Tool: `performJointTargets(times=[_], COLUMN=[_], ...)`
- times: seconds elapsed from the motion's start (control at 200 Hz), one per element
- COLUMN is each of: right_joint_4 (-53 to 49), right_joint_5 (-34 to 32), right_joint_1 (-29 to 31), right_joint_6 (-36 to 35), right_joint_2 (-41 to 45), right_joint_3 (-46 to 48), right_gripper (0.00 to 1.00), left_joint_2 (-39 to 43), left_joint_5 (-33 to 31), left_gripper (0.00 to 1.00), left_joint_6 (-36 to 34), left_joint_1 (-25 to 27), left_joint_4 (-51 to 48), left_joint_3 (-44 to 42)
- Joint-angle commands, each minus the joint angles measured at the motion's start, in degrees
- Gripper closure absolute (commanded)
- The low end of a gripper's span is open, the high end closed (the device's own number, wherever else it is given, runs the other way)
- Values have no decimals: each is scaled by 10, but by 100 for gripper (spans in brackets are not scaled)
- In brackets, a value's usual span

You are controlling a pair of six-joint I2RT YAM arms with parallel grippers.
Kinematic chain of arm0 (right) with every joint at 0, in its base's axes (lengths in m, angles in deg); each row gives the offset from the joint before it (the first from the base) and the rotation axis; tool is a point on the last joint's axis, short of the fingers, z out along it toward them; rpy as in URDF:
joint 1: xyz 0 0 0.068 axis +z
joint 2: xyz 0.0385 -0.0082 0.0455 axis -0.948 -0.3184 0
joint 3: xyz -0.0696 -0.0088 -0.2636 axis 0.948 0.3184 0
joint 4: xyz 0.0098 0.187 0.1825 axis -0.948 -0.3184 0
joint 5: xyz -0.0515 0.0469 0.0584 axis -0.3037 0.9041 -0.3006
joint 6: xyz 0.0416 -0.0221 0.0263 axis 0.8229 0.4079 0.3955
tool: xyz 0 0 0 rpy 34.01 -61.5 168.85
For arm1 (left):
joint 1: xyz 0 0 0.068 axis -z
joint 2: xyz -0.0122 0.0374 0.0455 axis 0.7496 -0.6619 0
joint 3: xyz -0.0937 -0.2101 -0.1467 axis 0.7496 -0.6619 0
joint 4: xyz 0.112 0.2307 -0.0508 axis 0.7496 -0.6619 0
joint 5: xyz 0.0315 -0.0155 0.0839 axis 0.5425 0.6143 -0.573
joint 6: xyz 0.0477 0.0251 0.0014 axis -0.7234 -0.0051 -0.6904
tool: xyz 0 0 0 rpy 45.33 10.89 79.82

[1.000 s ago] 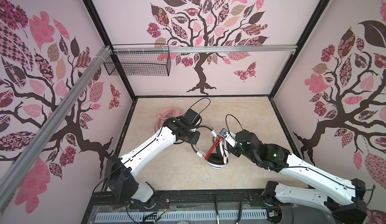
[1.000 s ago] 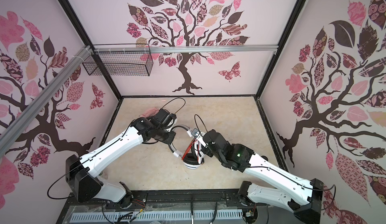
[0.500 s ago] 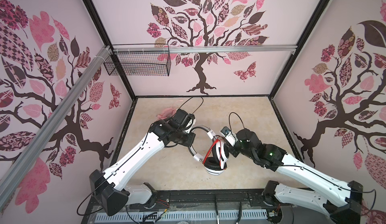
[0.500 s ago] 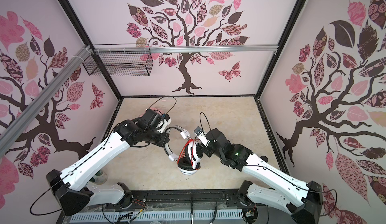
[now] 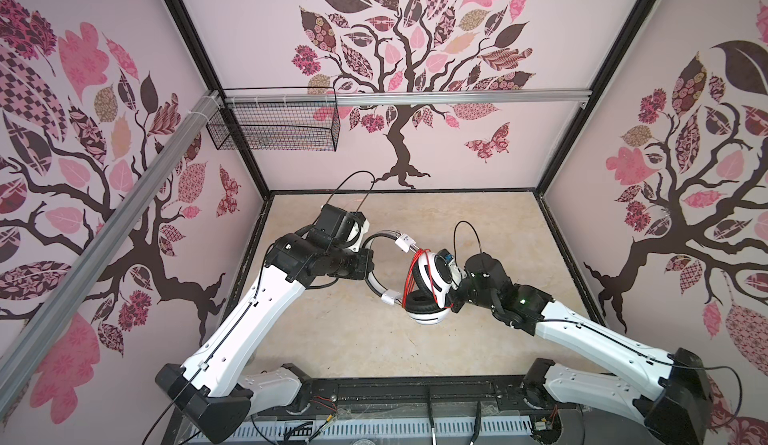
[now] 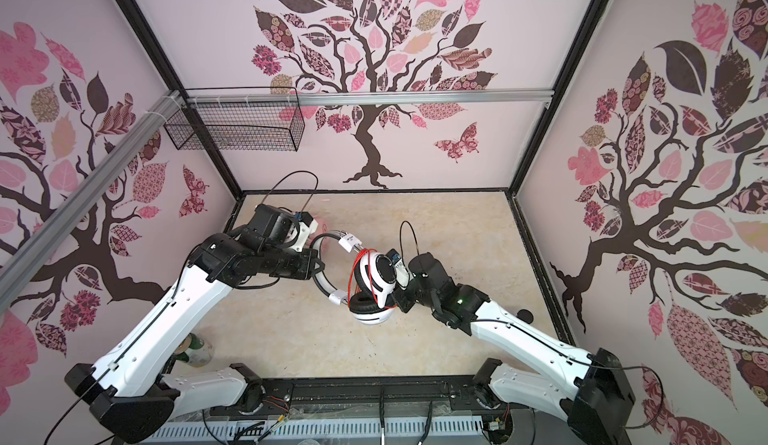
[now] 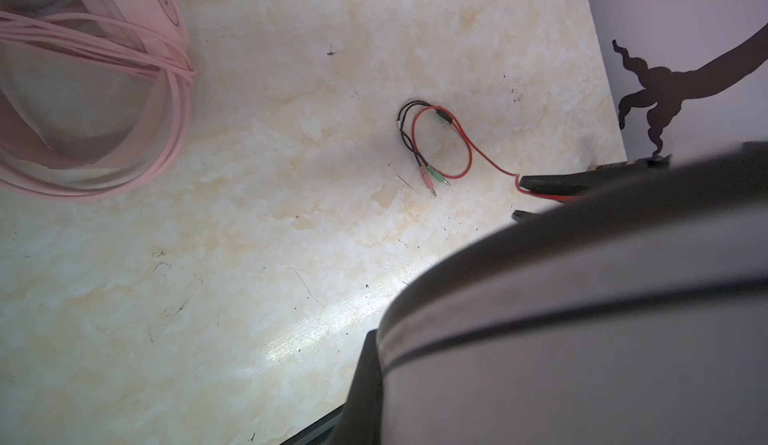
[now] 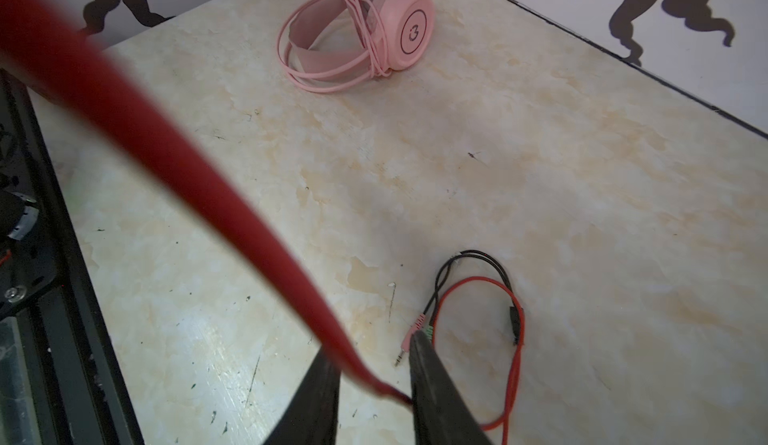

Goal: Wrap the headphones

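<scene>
The white-and-black headphones (image 5: 430, 287) hang above the middle of the table in both top views, with the orange-red cable (image 5: 413, 274) looped round the ear cups. My left gripper (image 5: 368, 261) is shut on their headband (image 7: 582, 318), which covers the lower right of the left wrist view. My right gripper (image 8: 374, 366) is beside the ear cups, open, with the red cable (image 8: 266, 252) running loosely between its fingers (image 8: 436, 393). The cable's end with its plugs (image 8: 478, 310) lies on the table. The pink headphones (image 8: 365, 36) lie at the back left, their cable wound round them.
A black wire basket (image 5: 274, 127) hangs on the back wall at the left. A bottle (image 6: 195, 349) stands by the left arm's base. Walls close the marbled table (image 5: 478, 222) on three sides.
The right gripper's jaws have spread apart round the red cable. The left arm has drawn the headband slightly left and back, and the ear cups have turned.
</scene>
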State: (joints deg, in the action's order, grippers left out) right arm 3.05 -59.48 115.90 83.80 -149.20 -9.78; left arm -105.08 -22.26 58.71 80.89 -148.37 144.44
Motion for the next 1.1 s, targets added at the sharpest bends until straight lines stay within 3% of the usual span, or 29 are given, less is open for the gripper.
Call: performJointTargets(times=[0.0, 0.455, 0.725, 0.92, 1.095], right_joint_4=[57, 142, 189, 204, 172], right_joint_5=[66, 172, 187, 107, 22], right_joint_1=[-6, -62, -68, -69, -77], right_joint_6=[32, 89, 124, 151, 180], right_joint_2=[-32, -39, -35, 16, 50], right_joint_3=[22, 94, 143, 188, 192], right_gripper=[67, 57, 54, 42, 42], left_joint_2=[-2, -59, -73, -61, -52], left_joint_5=[14, -74, -138, -180, -191], left_gripper=[100, 100, 100, 100, 100], left_joint_6=[48, 101, 164, 207, 217], left_joint_1=[-1, -5, -5, -5, -5], left_joint_4=[15, -68, -109, -131, -131], left_joint_3=[62, 183, 233, 264, 296])
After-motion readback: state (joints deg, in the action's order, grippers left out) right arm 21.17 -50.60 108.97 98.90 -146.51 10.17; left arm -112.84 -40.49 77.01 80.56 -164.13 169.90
